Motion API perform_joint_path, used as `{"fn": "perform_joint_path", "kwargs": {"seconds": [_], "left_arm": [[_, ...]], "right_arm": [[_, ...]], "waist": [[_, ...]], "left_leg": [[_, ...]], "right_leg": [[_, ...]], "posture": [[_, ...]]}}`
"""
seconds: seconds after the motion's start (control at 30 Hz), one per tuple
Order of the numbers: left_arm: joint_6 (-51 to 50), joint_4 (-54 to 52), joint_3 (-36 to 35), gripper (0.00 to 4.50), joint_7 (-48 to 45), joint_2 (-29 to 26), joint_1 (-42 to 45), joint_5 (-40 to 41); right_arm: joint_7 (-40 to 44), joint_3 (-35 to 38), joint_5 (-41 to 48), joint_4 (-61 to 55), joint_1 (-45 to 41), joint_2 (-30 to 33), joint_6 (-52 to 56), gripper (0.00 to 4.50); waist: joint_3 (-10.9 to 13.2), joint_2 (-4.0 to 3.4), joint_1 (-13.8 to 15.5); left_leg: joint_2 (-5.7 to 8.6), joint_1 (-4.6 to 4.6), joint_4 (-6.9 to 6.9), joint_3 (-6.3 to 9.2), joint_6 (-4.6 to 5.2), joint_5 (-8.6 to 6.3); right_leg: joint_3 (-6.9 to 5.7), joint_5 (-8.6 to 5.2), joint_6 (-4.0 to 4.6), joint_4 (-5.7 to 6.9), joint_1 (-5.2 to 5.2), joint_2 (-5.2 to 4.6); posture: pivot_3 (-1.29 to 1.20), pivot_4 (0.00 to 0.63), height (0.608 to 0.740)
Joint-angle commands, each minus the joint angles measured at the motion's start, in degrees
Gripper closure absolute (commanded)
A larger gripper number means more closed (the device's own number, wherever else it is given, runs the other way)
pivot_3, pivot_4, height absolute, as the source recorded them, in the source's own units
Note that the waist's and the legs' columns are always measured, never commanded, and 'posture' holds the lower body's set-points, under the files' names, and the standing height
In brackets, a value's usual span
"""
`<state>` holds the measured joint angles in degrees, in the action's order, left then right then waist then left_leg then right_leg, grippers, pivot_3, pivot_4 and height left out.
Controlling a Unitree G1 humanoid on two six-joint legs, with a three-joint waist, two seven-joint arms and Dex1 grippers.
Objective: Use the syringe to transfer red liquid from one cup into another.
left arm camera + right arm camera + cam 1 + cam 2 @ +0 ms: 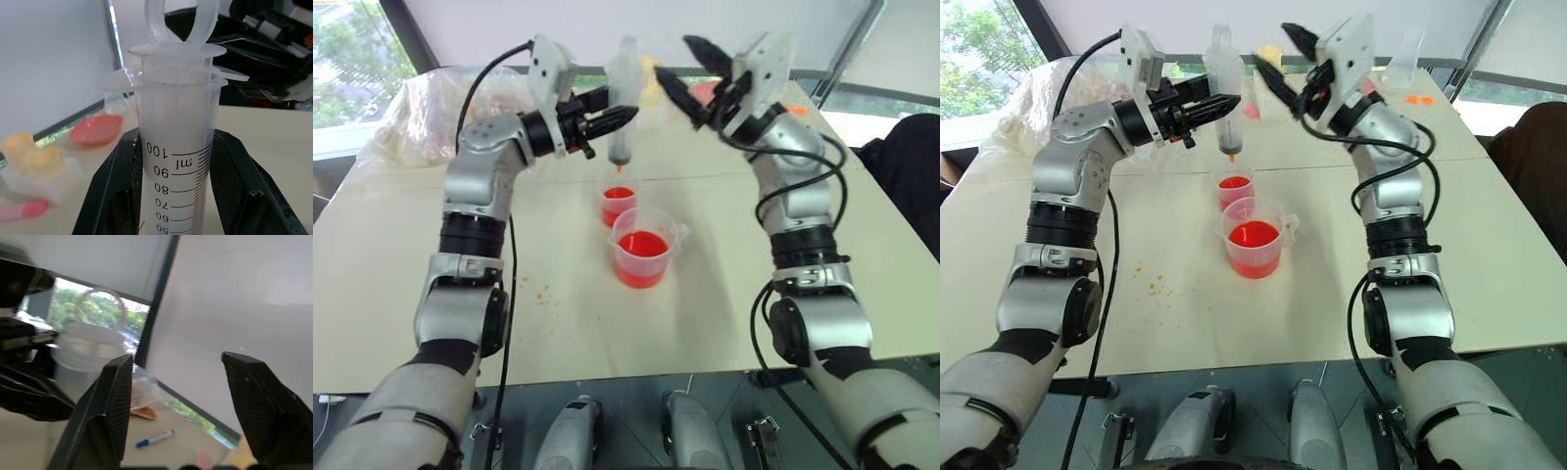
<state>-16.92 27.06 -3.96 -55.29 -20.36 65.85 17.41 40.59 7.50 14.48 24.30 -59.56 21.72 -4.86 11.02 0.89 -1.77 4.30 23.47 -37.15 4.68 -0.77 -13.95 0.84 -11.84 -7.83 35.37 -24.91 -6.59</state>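
We count one syringe (624, 108), held upright above the worktop (401, 264) by the left gripper (617, 117), whose two black fingers (110, 196) are clamped on either side of the clear barrel just below its flange; the printed scale faces the left wrist view. The orange tip points down, directly over the narrower cup (618, 204). We see two clear cups of red liquid (641, 245) on the worktop: the narrower cup stands farther from the robot, and the wider spouted measuring cup (646, 247) stands just in front of it, nearly touching. The right gripper (690, 73) is raised beside the syringe's plunger top, its two fingers (115, 396) spread apart and holding nothing. One blue pen (154, 438) lies on the worktop beyond.
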Motion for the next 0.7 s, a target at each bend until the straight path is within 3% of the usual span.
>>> {"fn": "perform_joint_path", "kwargs": {"seconds": [0.03, 0.1, 0.37, 0.43, 0.53, 0.6, 0.7], "left_arm": [[-4.12, -3.61, -2.90, 3.06, 3.80, -2.37, 4.00, 2.06], [-11.64, -3.90, -3.79, 3.06, 9.92, -4.15, 6.39, 1.29], [-64.39, 1.71, -4.60, 3.06, 21.07, -15.66, 20.54, 2.64], [-72.24, 2.65, -6.41, 3.06, 25.75, -15.83, 20.87, 2.12], [-75.58, 6.13, -6.19, 3.06, 31.04, -17.33, 20.03, 5.25], [-75.58, 18.24, -6.36, 3.06, 37.13, -18.51, 23.14, 7.62], [-75.58, 45.23, -6.40, 3.06, 42.69, -18.58, 31.33, 8.29]], "right_arm": [[0.71, 3.84, 3.83, -9.81, 3.62, 5.29, 5.08, 1.65], [3.57, 4.33, 6.35, -16.37, 8.09, 9.82, 10.51, 1.65], [19.89, 0.76, 23.86, -44.62, 24.07, 25.99, 33.72, 1.65], [21.44, -0.48, 25.34, -48.45, 26.01, 27.13, 34.98, 1.65], [22.35, -1.74, 26.13, -51.24, 27.42, 27.18, 35.57, 1.65], [23.38, -2.95, 25.94, -51.71, 28.32, 26.99, 35.31, 1.65], [23.49, -4.66, 25.14, -50.70, 28.82, 25.43, 34.45, 1.65]], "waist": [[0.00, 0.00, -0.01], [0.00, 0.00, 0.06], [0.04, -0.05, -1.48], [0.04, -0.04, -1.43], [0.04, -0.03, -0.97], [0.06, 0.01, -0.62], [0.16, 0.23, -0.31]], "left_leg": [[0.01, 0.00, 0.01, -0.03, 0.00, 0.00], [0.02, 0.00, 0.03, -0.01, 0.01, -0.01], [-0.04, -0.06, 0.00, -0.07, 0.11, -0.06], [-0.08, -0.18, 0.01, -0.03, 0.13, -0.07], [-0.13, -0.33, -0.06, 0.00, 0.12, -0.07], [-0.13, -0.33, -0.12, 0.01, 0.09, -0.05], [-0.03, -0.32, -0.18, 0.04, 0.07, -0.04]], "right_leg": [[0.01, 0.00, 0.00, 0.00, 0.00, 0.00], [0.00, 0.00, 0.00, -0.01, 0.00, 0.02], [0.03, -0.06, -0.08, 0.08, 0.00, 0.18], [0.00, -0.09, -0.12, 0.06, 0.18, 0.19], [-0.02, -0.09, -0.12, 0.09, 0.37, 0.14], [-0.02, -0.08, -0.11, 0.17, 0.36, 0.13], [-0.05, -0.07, -0.11, 0.22, 0.35, 0.13]], "posture": [[0.00, 0.150, 0.740], [0.00, 0.150, 0.740], [0.00, 0.150, 0.740], [0.00, 0.150, 0.740], [0.00, 0.150, 0.740], [0.00, 0.150, 0.740], [0.00, 0.150, 0.740]]}}
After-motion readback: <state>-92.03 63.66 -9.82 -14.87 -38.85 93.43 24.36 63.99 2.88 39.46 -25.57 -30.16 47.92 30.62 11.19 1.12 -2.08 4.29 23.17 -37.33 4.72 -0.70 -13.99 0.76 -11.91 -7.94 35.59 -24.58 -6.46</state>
